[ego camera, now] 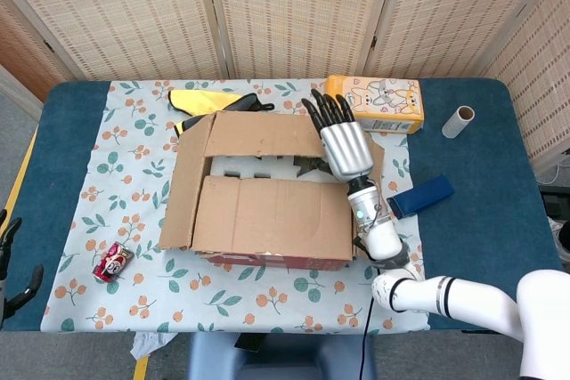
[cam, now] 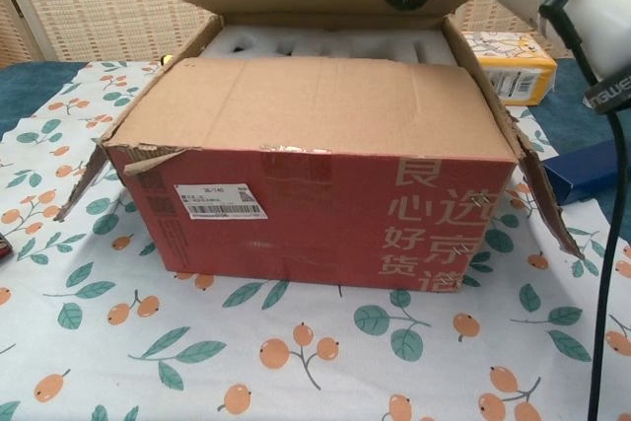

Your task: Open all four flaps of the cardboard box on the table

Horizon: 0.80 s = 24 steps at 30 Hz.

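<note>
I see one cardboard box [ego camera: 267, 193] sitting mid-table on the floral tablecloth [ego camera: 107, 166], its long axis running left to right across my head view, red front face toward the chest camera. That face carries a white barcode label [cam: 220, 201] whose text is too small to read, and pale Chinese characters at the right end that I read as 良心, 选京, 好货.

Flap count is four. The two short side flaps, left flap [ego camera: 189, 180] and right flap [cam: 521, 170], are folded outward and angle down. The near long flap [ego camera: 272, 216] lies flat over the front half of the opening. The far long flap [ego camera: 263, 133] is lifted, its free edge raised toward the back, and white foam packing [cam: 325, 43] shows in the gap beneath it.

My right hand [ego camera: 337, 135] is at the right end of the far long flap, fingers [ego camera: 326, 109] spread and extended over its top; in the chest view a dark fingertip hooks the flap's edge. So it touches the flap, but I cannot tell whether it actually grips it. My left hand [ego camera: 11, 264] is at the far left edge of the head view, off the table, too cropped to judge.

Other items, one each: a yellow carton with a cartoon rabbit [ego camera: 374, 102], a cardboard tube [ego camera: 459, 120], a blue block [ego camera: 422, 196], a red can [ego camera: 112, 261], and a yellow-and-black item [ego camera: 209, 100] behind the box.
</note>
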{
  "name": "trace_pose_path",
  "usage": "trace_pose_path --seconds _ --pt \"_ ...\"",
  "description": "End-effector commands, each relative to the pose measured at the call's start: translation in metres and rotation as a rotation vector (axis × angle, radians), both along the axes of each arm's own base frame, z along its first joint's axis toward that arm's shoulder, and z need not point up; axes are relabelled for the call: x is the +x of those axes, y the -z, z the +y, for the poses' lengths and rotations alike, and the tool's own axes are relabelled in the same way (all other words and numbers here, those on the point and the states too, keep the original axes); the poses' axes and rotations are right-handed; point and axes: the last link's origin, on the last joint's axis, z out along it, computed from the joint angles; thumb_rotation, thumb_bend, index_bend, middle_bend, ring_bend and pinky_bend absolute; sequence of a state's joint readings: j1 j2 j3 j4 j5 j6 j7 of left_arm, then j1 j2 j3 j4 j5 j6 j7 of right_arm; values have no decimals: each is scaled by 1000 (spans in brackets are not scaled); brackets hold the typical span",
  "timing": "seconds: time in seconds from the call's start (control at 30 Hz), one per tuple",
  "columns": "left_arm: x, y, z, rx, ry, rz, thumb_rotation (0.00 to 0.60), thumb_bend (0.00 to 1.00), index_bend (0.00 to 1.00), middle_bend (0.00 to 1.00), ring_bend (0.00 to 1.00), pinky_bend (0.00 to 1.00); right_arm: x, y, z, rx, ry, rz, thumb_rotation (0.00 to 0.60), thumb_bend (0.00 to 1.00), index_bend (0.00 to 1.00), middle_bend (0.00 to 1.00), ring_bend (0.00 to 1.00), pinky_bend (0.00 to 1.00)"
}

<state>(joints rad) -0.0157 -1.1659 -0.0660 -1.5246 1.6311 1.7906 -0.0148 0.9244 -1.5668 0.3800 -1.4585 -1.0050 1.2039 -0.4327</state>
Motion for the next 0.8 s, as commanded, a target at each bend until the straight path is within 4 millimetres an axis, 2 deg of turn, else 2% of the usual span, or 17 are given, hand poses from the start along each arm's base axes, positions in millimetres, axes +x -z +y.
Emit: trace_pose_path --seconds 0.03,0.23,0.4,0.5,0.6,0.7,0.8 --pt "-1 -1 1 3 -2 -8 600 444 0 0 0 0 0 -13 -8 -44 6 -14 600 412 0 0 0 0" --pt "-7 -2 7 -16 -29 -9 600 444 0 0 0 0 8 -34 -36 -85 27 -45 600 412 0 0 0 0" --pt "-19 -8 18 -22 -86 -56 600 444 0 0 0 0 14 -53 -77 -123 64 -66 600 411 0 0 0 0" --pt "-26 -12 25 -26 -117 -79 600 444 0 0 0 0 14 -59 -110 -129 105 -69 600 411 0 0 0 0" --pt "-33 -14 31 -26 -148 -89 600 444 0 0 0 0 12 -62 -137 -129 145 -53 600 411 0 0 0 0" --pt "-38 -17 36 -17 -177 -91 600 444 0 0 0 0 7 -60 -154 -115 181 -39 600 411 0 0 0 0" --pt "-42 -19 38 -12 -194 -91 600 444 0 0 0 0 1 -51 -156 -79 171 -68 600 412 0 0 0 0"
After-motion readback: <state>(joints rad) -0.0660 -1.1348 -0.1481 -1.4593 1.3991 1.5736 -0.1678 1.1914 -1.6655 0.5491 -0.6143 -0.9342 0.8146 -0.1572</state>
